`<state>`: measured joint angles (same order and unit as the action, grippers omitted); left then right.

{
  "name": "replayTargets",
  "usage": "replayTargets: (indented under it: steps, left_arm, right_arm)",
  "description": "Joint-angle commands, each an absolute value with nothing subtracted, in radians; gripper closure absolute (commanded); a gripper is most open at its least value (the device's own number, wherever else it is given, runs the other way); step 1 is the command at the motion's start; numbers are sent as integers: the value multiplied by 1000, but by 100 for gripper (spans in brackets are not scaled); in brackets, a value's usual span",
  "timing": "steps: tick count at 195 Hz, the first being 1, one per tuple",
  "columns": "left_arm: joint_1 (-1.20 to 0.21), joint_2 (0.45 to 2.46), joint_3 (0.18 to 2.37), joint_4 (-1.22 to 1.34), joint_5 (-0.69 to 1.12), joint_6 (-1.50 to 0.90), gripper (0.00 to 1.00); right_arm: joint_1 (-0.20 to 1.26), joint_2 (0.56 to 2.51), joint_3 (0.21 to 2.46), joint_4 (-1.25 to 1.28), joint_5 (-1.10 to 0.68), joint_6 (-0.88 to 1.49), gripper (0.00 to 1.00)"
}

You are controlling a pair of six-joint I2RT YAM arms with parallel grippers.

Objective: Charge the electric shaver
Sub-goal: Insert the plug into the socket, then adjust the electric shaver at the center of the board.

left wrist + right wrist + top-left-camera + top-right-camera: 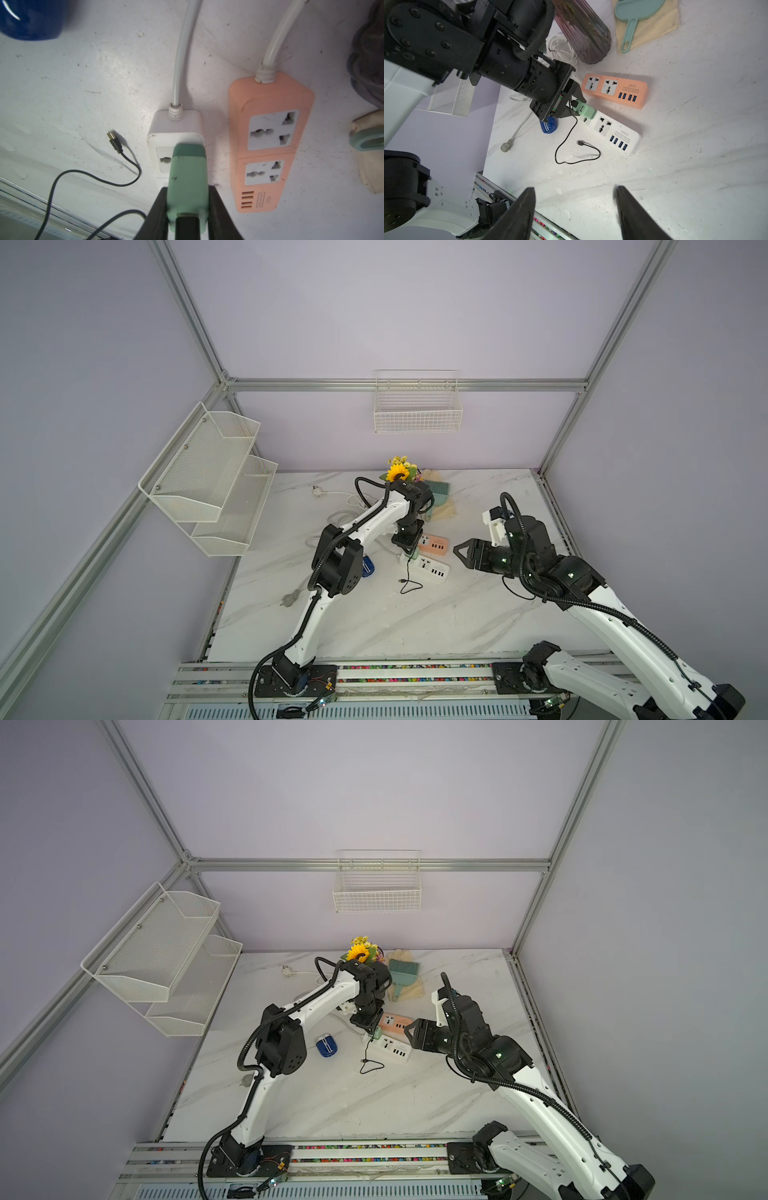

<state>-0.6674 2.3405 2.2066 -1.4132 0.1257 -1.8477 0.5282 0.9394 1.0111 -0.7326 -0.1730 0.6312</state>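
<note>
I read left hand (188, 191) clamped on mint-green plug adapter (187, 174) at white power strip (618, 133) socket. Right hand (574, 188) apart, empty. Electric shaver (326, 1046) lies nearby.

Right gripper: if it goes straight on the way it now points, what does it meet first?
Likely the white power strip, near the green adapter held by the left gripper. Before it the open right gripper faces bare table and a black cable; depth is unclear.
</note>
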Motion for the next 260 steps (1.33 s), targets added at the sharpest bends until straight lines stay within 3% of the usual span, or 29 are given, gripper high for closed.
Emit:
replayTargets:
  steps: [1,19,75,150,176,213,234,260]
  left_arm:
    - [-678,2368,2167,-1490,31,-1856,100]
    - [-678,2349,2168,-1461,14,-1840,100]
    - [-676,2228,2171,-1374,-33,-1785,52]
    - [-675,2019,2056,-1350,-69,-1744,8]
    - [-648,1908,1917,-1365,-98,-1735,4]
    - [-545,1811,1752,-1461,-178,-1608,9]
    - [-478,1827,1671,-1457,-146,-1513,7]
    - [-462,1939,1725,-1478,-184,-1461,4]
  right_arm:
    - [532,928,1008,-744,-160,641,35]
    - [531,932,1008,-737,-158,642,35]
    - [531,937,1015,-739,-159,643,35]
    - [531,944,1025,-745,-166,639,35]
    - [532,954,1027,-740,-167,629,35]
    - [572,992,1033,-710,-198,610,38]
    - [642,1030,1045,-686,-162,609,38]
    - [685,1064,1048,-641,-137,629,38]
